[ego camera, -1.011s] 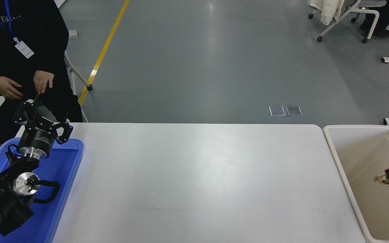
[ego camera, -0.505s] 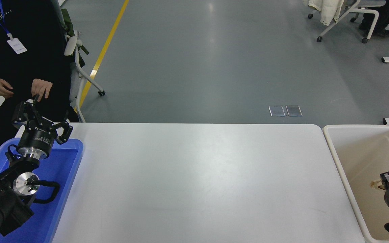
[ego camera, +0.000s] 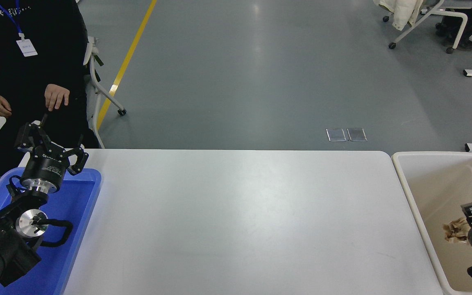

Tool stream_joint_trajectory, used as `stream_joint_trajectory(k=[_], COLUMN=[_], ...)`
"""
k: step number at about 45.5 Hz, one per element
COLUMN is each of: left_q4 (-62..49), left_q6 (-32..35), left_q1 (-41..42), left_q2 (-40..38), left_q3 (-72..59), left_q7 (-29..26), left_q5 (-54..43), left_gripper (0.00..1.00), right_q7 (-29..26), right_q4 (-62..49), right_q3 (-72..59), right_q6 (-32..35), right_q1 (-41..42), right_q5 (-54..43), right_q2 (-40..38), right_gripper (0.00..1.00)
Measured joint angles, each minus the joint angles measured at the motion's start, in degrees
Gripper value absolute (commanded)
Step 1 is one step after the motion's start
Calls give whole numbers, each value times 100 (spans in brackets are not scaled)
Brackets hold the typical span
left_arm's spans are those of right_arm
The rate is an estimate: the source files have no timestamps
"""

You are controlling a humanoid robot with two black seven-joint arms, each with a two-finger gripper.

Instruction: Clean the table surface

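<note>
Item: bench (ego camera: 236,221), white, rounded corners, long axis running left to right across the view; nothing is seen lying on its surface.

Flanking containers: blue tray (ego camera: 84,213) at the left end, cream bin (ego camera: 418,192) at the right end.

Right gripper (ego camera: 471,215): inside the bin, beside a crumpled brown scrap (ego camera: 455,232); whether touching or apart, and how its fingers stand, cannot be told. The bench lies to this gripper's left, and this arm seems the nearer to its open area.

Left gripper (ego camera: 49,141): parked over the tray's far end, fingers spread wide, holding nothing.

Person (ego camera: 27,61): far left, hands clear of the bench.
</note>
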Motion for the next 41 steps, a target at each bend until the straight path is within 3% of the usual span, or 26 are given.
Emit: stream_joint_trajectory(k=[24, 41], left_q4=[1, 0], left_q6=[0, 0], left_q1=[3, 5], left_q2=[0, 0], left_q3=[0, 0], left_q7=[0, 0], left_q5=[-2, -4], left_gripper=[100, 100], right_q7=[34, 52], right_q4=[2475, 4207], right_q3=[1898, 4068], right_q6=[156, 429], right_q1=[-449, -1282], right_q5=[0, -22], right_q2=[-1844, -2134], right_gripper=[100, 100])
